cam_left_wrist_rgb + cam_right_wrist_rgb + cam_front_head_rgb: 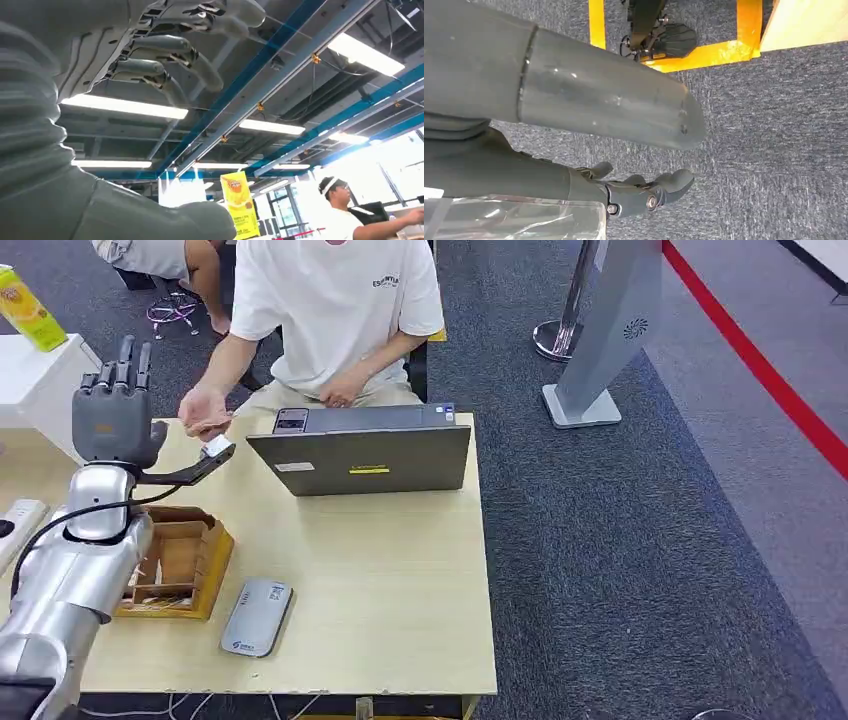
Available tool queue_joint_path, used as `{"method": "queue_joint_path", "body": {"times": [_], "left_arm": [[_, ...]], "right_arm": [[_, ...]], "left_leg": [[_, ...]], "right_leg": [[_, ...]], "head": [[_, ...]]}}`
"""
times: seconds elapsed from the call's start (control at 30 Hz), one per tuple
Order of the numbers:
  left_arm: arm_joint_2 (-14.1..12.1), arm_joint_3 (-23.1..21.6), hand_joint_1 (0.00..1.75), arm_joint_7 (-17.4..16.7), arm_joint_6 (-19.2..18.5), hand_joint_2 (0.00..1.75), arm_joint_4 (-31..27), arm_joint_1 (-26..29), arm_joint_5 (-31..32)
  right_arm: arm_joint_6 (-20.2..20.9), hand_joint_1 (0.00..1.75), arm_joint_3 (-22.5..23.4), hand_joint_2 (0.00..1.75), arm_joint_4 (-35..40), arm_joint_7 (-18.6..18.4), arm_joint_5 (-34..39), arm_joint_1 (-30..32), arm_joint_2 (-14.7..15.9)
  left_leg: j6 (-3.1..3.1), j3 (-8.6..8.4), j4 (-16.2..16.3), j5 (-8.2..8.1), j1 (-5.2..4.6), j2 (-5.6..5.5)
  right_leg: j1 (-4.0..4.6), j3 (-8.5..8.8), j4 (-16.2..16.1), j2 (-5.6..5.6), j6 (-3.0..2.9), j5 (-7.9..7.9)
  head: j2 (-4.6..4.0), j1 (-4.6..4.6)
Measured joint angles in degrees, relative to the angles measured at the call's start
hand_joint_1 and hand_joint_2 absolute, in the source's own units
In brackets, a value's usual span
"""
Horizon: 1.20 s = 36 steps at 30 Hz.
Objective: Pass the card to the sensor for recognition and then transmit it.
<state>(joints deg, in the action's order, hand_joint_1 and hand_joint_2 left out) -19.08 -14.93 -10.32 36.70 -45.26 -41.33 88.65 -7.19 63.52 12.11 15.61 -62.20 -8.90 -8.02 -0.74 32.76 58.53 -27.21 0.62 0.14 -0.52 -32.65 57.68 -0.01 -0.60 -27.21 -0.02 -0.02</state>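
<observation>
My left hand [118, 412] is raised above the far left corner of the table [400, 580], back of the hand toward my head camera, fingers [122, 365] upright and side by side. My thumb reaches out to the right, and beyond it sits my small pale wrist camera, at the end of its black bracket. The person's hand [203, 412] hovers just above and beside that camera, palm up, very near my thumb tip. In the left wrist view my fingers [165, 52] curl loosely against a ceiling of lamps and blue beams.

My right hand [634, 192] hangs low over grey carpet, fingers open with nothing in them.

Below my left arm stands an open wooden box [175, 562], and to its right lies a flat grey sensor [257, 616]. Behind them a laptop [360, 455] stands open, facing the seated person [335, 310] in a white shirt.
</observation>
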Motion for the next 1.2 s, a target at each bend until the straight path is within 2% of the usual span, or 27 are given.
{"method": "queue_joint_path", "body": {"times": [0.2,0.27,0.3,0.37,0.43,0.5,0.63,0.7,0.77,1.03,1.2], "left_arm": [[0.2,1.3,0.00,1.0,0.2,1.75,0.8,0.2,0.0],[0.6,2.4,0.00,3.6,-0.2,1.75,0.0,1.5,-1.2],[1.0,3.2,0.00,5.6,-1.8,1.75,-1.9,3.2,-2.6],[1.8,3.9,0.00,8.6,-7.9,1.75,-8.5,8.2,-5.4],[2.2,3.9,0.00,9.0,-16.5,1.75,-18.9,15.3,-7.5],[1.9,3.9,0.00,8.3,-21.5,1.75,-29.1,23.2,-9.2],[-1.3,4.0,0.00,7.9,-22.1,1.75,-48.8,41.4,-10.0],[-2.6,4.2,0.00,7.9,-21.7,1.75,-56.0,47.8,-10.1],[-3.4,4.4,0.00,7.9,-21.8,1.75,-60.5,51.4,-10.1],[-5.2,5.3,0.00,8.1,-22.5,1.75,-69.0,58.0,-9.9],[-7.4,6.3,0.00,4.3,-30.4,1.75,-70.2,60.7,-11.5]], "right_arm": [[0.0,0.00,0.0,0.00,0.0,0.0,0.7,0.1,0.0],[-0.1,0.00,0.0,0.00,0.0,0.3,1.7,0.3,0.0],[-0.1,0.00,0.1,0.00,0.0,0.8,2.5,0.6,0.0],[-0.2,0.00,0.4,0.00,0.0,1.7,4.2,1.2,0.0],[-0.2,0.00,1.5,0.00,0.0,2.4,6.0,2.0,0.0],[-0.5,0.00,2.7,0.00,0.0,2.6,7.6,2.6,0.0],[-1.6,0.00,4.9,0.00,0.0,2.9,9.2,3.9,0.0],[-1.8,0.00,5.7,0.00,0.0,2.9,9.2,4.2,0.0],[-1.9,0.00,6.1,0.00,0.0,2.9,9.2,4.1,0.0],[-2.1,0.00,7.2,0.00,0.0,3.1,10.2,4.0,0.0],[-1.9,0.00,7.7,0.00,0.0,3.7,9.8,3.9,0.0]], "left_leg": [[0.00,0.01,0.0,0.00,0.00,0.00],[0.00,0.00,0.0,0.00,-0.01,0.00],[0.00,0.00,0.0,-0.01,-0.01,0.01],[0.00,0.01,0.0,-0.06,-0.02,0.03],[0.01,0.03,0.0,-0.18,-0.02,0.23],[-0.01,0.00,0.0,-0.36,-0.03,0.51],[0.04,-0.12,0.0,-0.65,-0.02,0.87],[0.06,-0.07,0.0,-0.66,-0.01,0.60],[0.06,-0.05,0.0,-0.66,-0.01,0.42],[0.02,-0.09,0.0,-0.63,0.01,0.21],[0.02,-0.10,0.0,-0.62,0.01,0.10]], "right_leg": [[0.00,0.00,0.0,0.00,0.00,0.00],[0.00,-0.01,0.0,0.01,0.00,0.00],[-0.01,-0.01,0.0,0.03,0.00,-0.01],[-0.02,0.00,0.0,0.07,0.00,-0.02],[-0.02,-0.01,0.0,0.24,0.04,-0.06],[-0.02,-0.06,0.0,0.53,0.03,-0.10],[-0.02,-0.07,0.0,0.83,0.04,-0.37],[-0.01,-0.07,0.0,0.58,0.07,-0.51],[-0.01,-0.03,0.0,0.39,0.09,-0.53],[0.00,0.11,0.0,0.21,0.06,-0.51],[0.00,0.11,0.0,0.08,0.06,-0.52]], "head": [[0.02,0.00],[0.00,-0.02],[0.02,0.00],[0.00,0.02],[0.00,0.00],[0.00,0.07],[0.00,0.00],[0.00,0.02],[0.00,0.04],[0.00,0.00],[0.00,0.02]]}}
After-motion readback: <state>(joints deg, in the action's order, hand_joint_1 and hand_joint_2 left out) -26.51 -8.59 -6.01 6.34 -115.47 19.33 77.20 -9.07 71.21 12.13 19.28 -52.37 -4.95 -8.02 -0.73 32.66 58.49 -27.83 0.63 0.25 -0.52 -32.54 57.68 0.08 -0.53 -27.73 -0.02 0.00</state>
